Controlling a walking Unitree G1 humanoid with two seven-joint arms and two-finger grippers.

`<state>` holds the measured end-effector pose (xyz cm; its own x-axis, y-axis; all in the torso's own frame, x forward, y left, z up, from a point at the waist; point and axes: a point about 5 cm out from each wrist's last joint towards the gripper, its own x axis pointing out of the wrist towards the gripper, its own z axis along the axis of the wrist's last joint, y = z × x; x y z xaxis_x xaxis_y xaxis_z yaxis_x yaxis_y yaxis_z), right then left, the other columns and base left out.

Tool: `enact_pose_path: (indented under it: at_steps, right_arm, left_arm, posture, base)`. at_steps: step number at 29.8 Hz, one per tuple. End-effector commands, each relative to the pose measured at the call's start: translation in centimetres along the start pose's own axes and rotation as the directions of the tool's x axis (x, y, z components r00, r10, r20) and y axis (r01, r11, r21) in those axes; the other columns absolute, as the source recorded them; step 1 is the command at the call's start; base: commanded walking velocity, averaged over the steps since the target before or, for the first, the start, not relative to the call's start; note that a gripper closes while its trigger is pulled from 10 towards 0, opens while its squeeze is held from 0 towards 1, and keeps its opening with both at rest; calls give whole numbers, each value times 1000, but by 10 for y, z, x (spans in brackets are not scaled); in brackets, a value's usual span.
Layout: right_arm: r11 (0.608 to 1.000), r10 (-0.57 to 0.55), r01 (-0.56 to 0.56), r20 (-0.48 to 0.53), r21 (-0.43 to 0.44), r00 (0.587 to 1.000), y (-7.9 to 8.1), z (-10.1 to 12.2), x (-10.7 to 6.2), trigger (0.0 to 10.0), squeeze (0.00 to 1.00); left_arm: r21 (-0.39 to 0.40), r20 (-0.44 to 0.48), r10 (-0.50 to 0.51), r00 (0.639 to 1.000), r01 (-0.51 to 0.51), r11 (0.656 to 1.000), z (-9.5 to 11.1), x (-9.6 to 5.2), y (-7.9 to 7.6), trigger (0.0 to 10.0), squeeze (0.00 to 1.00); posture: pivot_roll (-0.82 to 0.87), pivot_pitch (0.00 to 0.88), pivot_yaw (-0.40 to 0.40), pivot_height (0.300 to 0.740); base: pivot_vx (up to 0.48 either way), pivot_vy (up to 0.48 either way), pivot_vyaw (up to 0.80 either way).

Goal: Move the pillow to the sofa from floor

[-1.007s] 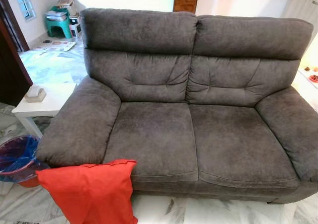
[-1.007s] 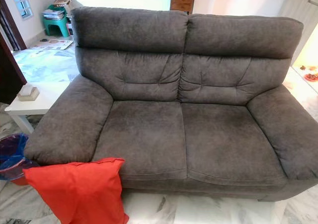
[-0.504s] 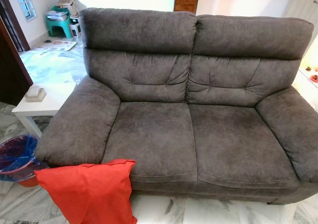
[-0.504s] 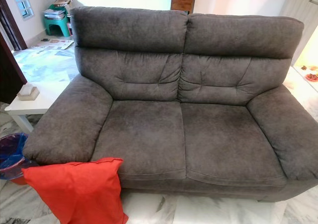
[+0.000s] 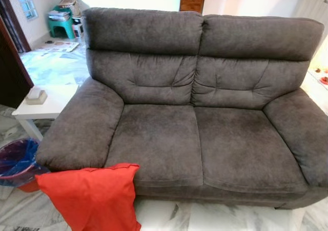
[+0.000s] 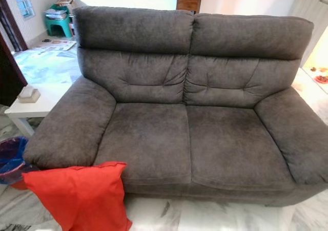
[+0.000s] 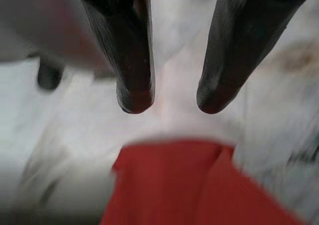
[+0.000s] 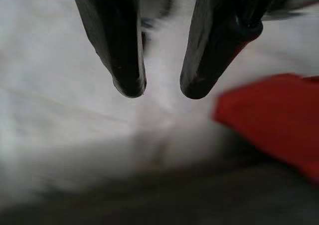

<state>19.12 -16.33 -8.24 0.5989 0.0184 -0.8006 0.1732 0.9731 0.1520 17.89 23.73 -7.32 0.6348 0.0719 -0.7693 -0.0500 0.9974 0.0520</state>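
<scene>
A red pillow (image 5: pixel 92 196) stands on the marble floor, leaning against the front of the dark grey sofa (image 5: pixel 200 139) below its left armrest. The sofa's two seat cushions are bare. In the left wrist view my left gripper (image 7: pixel 169 103) hangs open over the pale floor, with the red pillow (image 7: pixel 189 185) just beyond its fingertips. In the right wrist view my right gripper (image 8: pixel 162 90) is open above the floor, and a corner of the pillow (image 8: pixel 274 120) lies off to one side. Nothing sits between either pair of fingers.
A white low table (image 5: pixel 41 105) with a small box on it stands left of the sofa. A bin with a blue liner (image 5: pixel 18 162) sits beside the pillow. A green stool (image 5: pixel 61 23) and papers lie on the floor behind.
The view has shifted very slightly; the pillow and sofa keep their places.
</scene>
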Motion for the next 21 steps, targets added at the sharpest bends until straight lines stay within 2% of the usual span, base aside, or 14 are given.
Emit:
enact_pose_path:
  at_steps: [1, 16, 21]
  right_arm:
    - [998, -51, 51, -17, 22, 999, -18, -7, -4, 10000, 0]
    - [998, -61, 61, -3, 7, 998, -20, -3, -3, 10000, 0]
    - [998, -55, 55, 1, -21, 999, -19, -2, -3, 10000, 0]
  left_arm:
    - [14, -58, 29, 998, -29, 999, -15, -5, 11, 10000, 0]
    - [15, -61, 33, 998, -33, 999, -14, -5, 10, 10000, 0]
    - [16, -68, 35, 997, -34, 999, -17, -5, 10, 10000, 0]
  posture:
    - [204, 35, -16, 740]
    - [208, 44, -19, 740]
    - [210, 50, -21, 740]
  base:
    - [0, 0, 0]
    - [0, 0, 0]
    - [0, 0, 761]
